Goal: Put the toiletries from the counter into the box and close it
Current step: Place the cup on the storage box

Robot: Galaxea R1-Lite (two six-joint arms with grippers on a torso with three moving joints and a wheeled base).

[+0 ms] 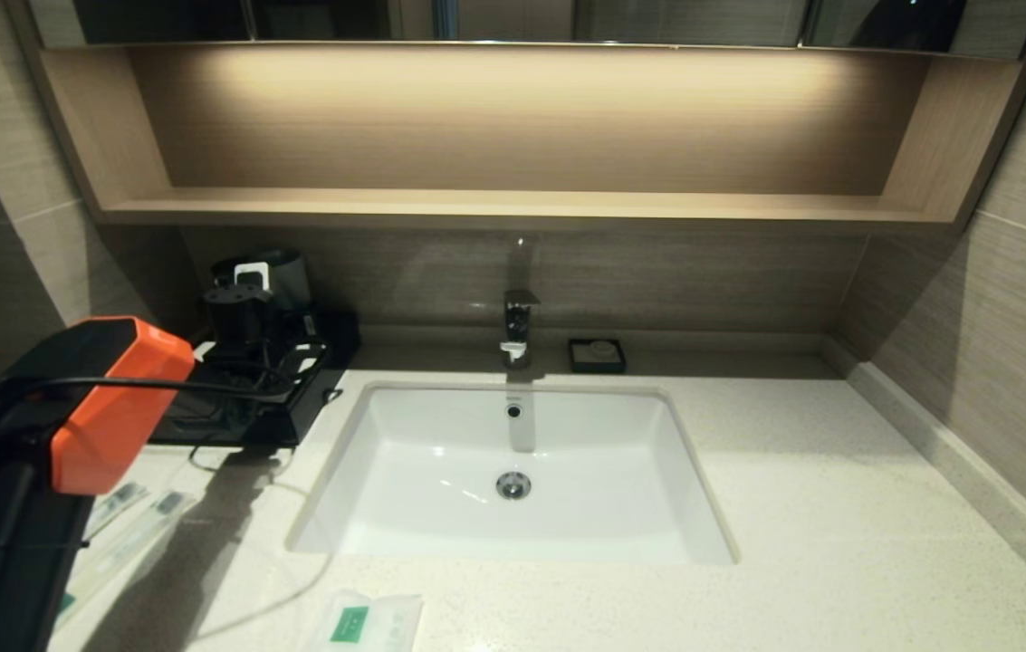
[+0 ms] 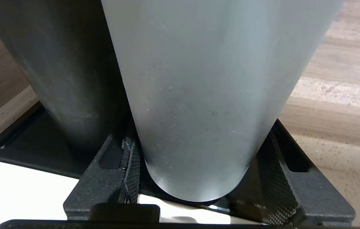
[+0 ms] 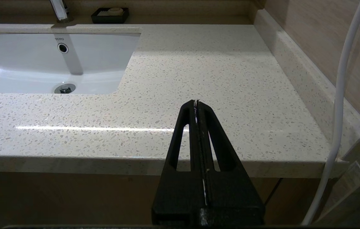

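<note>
My left arm (image 1: 105, 398) reaches to the black box (image 1: 241, 412) at the back left of the counter (image 1: 820, 507). In the left wrist view my left gripper (image 2: 200, 133) has its pads (image 2: 132, 165) on both sides of a grey cup (image 2: 199, 95), shut on it just above the box's white top panel (image 2: 17, 187). Two wrapped toothbrushes (image 1: 128, 525) lie on the counter at the front left. The white sachet (image 1: 368, 623) with a green label lies at the front edge. My right gripper (image 3: 196, 102) is shut and empty, over the counter's front edge right of the sink.
The white sink (image 1: 513, 471) is inset mid-counter, with the tap (image 1: 517, 326) behind it and a small black soap dish (image 1: 597, 355) to its right. A darker cup (image 2: 65, 79) stands beside the grey one. A wooden shelf (image 1: 513, 206) runs above. A white cable (image 3: 338, 95) hangs at the right wall.
</note>
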